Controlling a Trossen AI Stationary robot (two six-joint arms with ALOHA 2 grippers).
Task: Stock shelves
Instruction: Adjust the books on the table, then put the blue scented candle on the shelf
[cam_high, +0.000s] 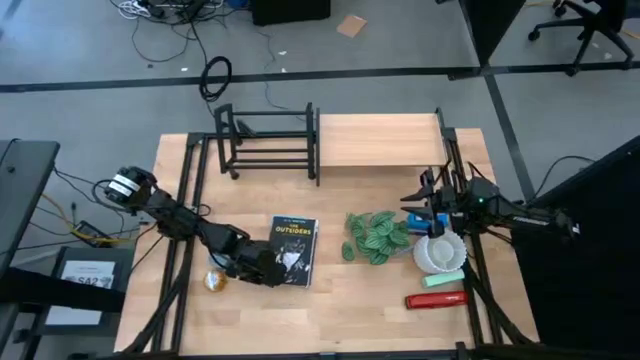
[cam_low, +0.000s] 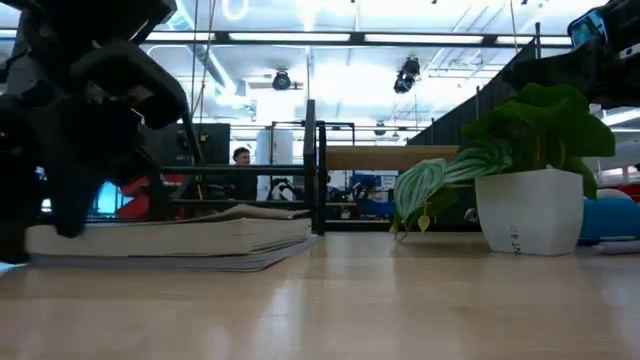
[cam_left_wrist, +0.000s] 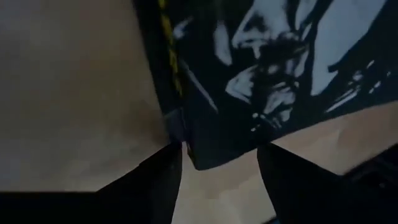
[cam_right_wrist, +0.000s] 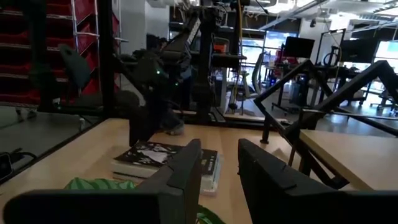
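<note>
Left claw at the book's corner

Black rack (cam_high: 268, 140) and light wooden board (cam_high: 380, 140) stand side by side at the surface's (cam_high: 340, 310) far edge. Left claw (cam_left_wrist: 217, 163), fingers apart, straddles the black book's (cam_high: 293, 250) corner; right claw (cam_right_wrist: 219, 168), fingers apart, hovers above the blue item.

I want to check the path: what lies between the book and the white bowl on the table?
In the high view, the potted plant sits between the book and the white bowl.

Matt wooden tabletop (cam_high: 340, 300), glossy (paper) book (cam_high: 293, 250)
</note>
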